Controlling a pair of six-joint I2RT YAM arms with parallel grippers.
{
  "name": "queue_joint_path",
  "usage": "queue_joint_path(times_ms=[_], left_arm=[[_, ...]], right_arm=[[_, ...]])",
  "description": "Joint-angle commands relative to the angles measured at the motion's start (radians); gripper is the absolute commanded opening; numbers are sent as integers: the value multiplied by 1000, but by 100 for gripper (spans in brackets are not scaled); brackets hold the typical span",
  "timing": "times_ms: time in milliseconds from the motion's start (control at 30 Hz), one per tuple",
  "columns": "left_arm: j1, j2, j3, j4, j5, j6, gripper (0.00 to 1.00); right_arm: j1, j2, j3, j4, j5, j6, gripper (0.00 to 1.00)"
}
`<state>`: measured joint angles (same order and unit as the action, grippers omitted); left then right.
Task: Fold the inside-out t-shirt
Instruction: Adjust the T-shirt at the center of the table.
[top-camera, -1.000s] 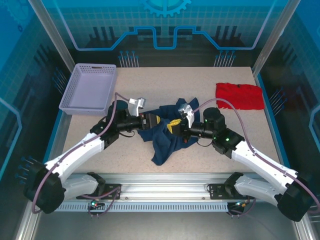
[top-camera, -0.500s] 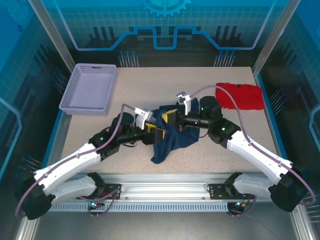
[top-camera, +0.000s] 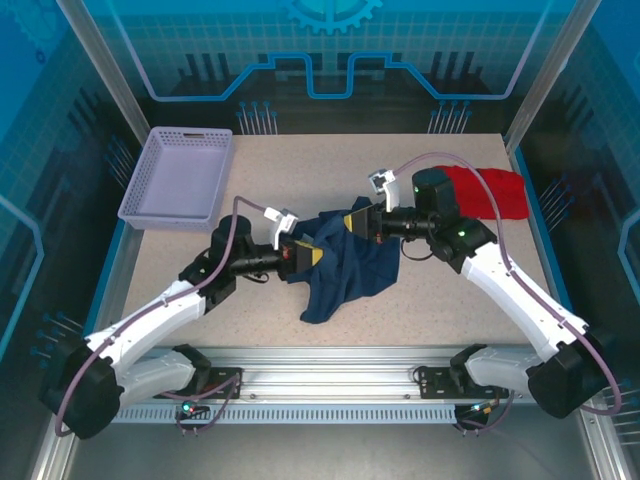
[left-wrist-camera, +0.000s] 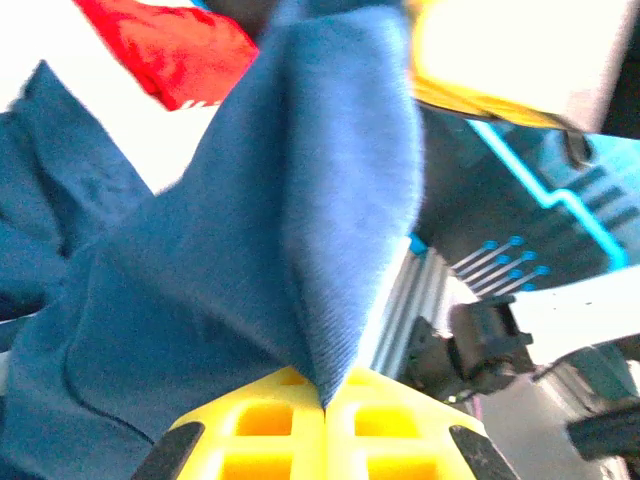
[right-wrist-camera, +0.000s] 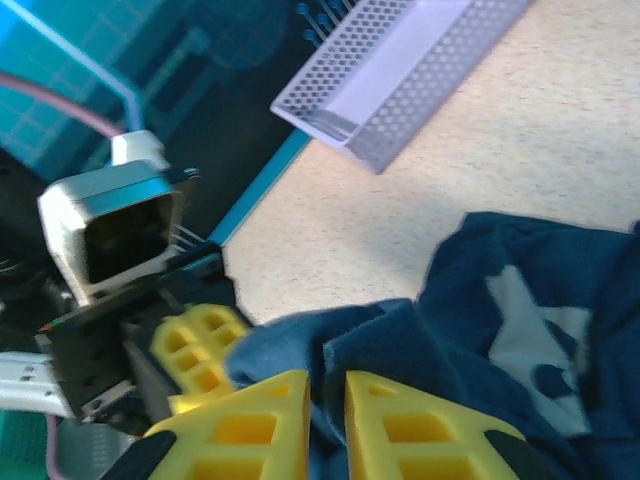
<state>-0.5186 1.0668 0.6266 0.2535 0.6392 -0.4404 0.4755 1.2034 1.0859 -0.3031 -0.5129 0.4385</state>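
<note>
Left gripper (left-wrist-camera: 325, 402) closed, yellow fingers (left-wrist-camera: 260, 430) pinching a raised fold of the inside-out t-shirt (left-wrist-camera: 230, 250). From the top view it sits at the shirt's left edge (top-camera: 310, 256). Right gripper (right-wrist-camera: 327, 385): fingers a narrow slit apart, navy cloth in the slit, can't tell if it's actually clamped. It's at the shirt's far edge (top-camera: 356, 221). T-shirt (top-camera: 345, 270) bunched mid-worktop, between the two grippers, with a tail trailing toward the near edge. Light patch (right-wrist-camera: 520, 315) shows on the cloth in the right wrist view. Red garment (top-camera: 495, 190) lies flat near the far right corner of the worktop (top-camera: 300, 165). Lilac basket (top-camera: 180, 180) at the far left corner, well apart from the shirt.
</note>
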Motion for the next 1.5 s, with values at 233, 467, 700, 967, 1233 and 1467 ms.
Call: queue_joint_path(times_ms=[233,467,700,967,1233,1467], left_arm=[[34,-15,-55,258,211,-103,0],[35,-14,-54,250,210,-99,0],[35,-30,-69,229,197,-77,0],[37,-44,-83,79,28,-2,0],[37,-9,-74,-32,-106,78,4],[34,-35,-68,-114,-198,114,24]], right_arm=[[73,-120,-126,-39,143,-156,35],[99,-122,-229,108,113,-114,42],[97,-16,-213,267,34,-9,46],[45,-96,-182,211,102,-28,0],[0,-183,-188,164,2,-32,0],[-9,-159,-190,188,-38,-25,0]])
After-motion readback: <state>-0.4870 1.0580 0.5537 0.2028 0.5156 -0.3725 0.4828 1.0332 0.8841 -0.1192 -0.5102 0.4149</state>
